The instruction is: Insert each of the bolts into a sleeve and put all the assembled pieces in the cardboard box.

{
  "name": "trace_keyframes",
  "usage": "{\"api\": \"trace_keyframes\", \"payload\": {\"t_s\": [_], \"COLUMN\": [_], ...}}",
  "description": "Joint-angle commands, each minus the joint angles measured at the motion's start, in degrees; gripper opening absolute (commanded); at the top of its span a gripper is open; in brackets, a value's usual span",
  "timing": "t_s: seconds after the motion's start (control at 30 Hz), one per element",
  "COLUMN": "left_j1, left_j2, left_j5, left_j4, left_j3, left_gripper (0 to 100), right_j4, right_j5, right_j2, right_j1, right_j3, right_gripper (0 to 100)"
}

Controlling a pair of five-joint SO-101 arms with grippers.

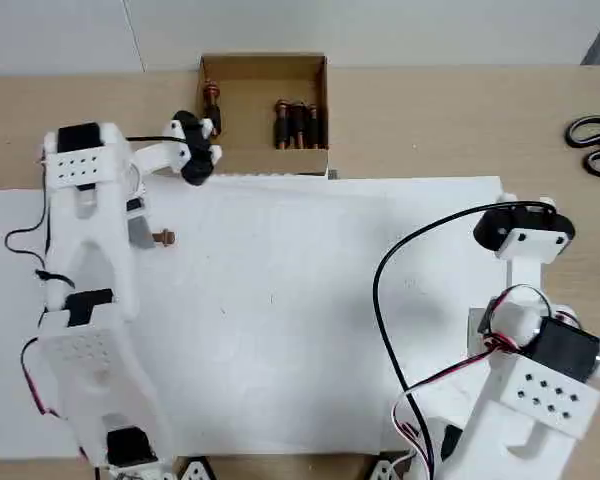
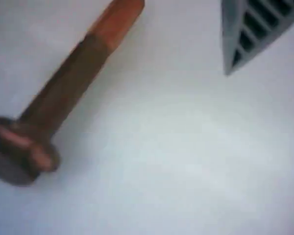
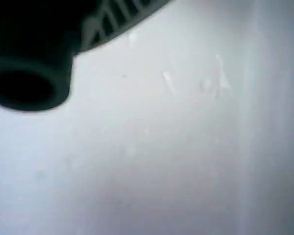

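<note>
The bolt (image 1: 163, 237) lies flat on the white sheet (image 1: 300, 320), just beside the left gripper (image 1: 142, 226). Whether that gripper is open or closed cannot be told. The right gripper (image 1: 525, 233) hangs at the sheet's right edge, well apart from the bolt, and its state cannot be told either. The sheet covers a wooden table (image 1: 430, 120) before a pale wall. The box (image 1: 263, 62), at the sheet's far edge, holds four pieces (image 1: 298, 125). Part of the left arm (image 1: 80, 165) reaches the box's near left corner. Scissors (image 1: 595, 145) lie far right.

White plastic left arm (image 1: 80, 260) stretched far, its end effector (image 1: 142, 230) pointing down; white plastic right arm (image 1: 530, 385) folded, near right.
</note>
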Motion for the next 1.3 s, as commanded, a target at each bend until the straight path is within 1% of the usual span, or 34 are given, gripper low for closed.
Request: {"api": "trace_keyframes", "payload": {"t_s": [0.0, 0.13, 0.4, 0.47, 0.67, 0.83, 0.9, 1.13, 1.2, 1.27], "left_j1": [1.58, 1.67, 1.32, 1.32, 1.67, 2.02, 2.29, 4.13, 4.48, 4.66], "left_j2": [1.32, 5.36, 11.25, 12.48, 13.54, 13.36, 13.36, 13.36, 13.36, 13.36], "left_j5": [-5.10, -4.84, -4.75, -4.75, -4.75, -4.75, -4.75, -4.92, -4.92, -4.75], "left_j4": [-1.58, -4.31, -3.69, -3.60, -3.60, -3.43, -1.32, 12.84, 15.03, 15.12], "left_j3": [-1.27, -3.12, -8.84, -9.63, -11.12, -12.97, -14.64, -24.66, -26.68, -27.56], "left_gripper": [31, 31, 31, 27, 8, 6, 4, 1, 0, 0], "right_j4": [0.04, 0.13, 0.13, 0.04, 0.04, 0.13, 0.13, 0.13, 0.13, 0.13], "right_j5": [0.62, 0.53, 0.44, 0.53, 0.62, 0.44, 0.35, 0.35, 0.35, 0.35], "right_j2": [-1.10, -1.19, -1.19, -1.19, -1.19, -1.19, -1.19, -1.19, -1.19, -1.19], "right_j1": [0.04, 0.04, 0.04, 0.04, 0.04, 0.04, 0.04, 0.04, 0.04, 0.04], "right_j3": [-0.44, -0.44, -0.44, -0.44, -0.44, -0.44, -0.44, -0.44, -0.44, -0.44], "right_gripper": [0.5, 0.5, 0.5, 0.5, 0.5, 0.5, 0.4, 0.4, 0.4, 0.4]}}
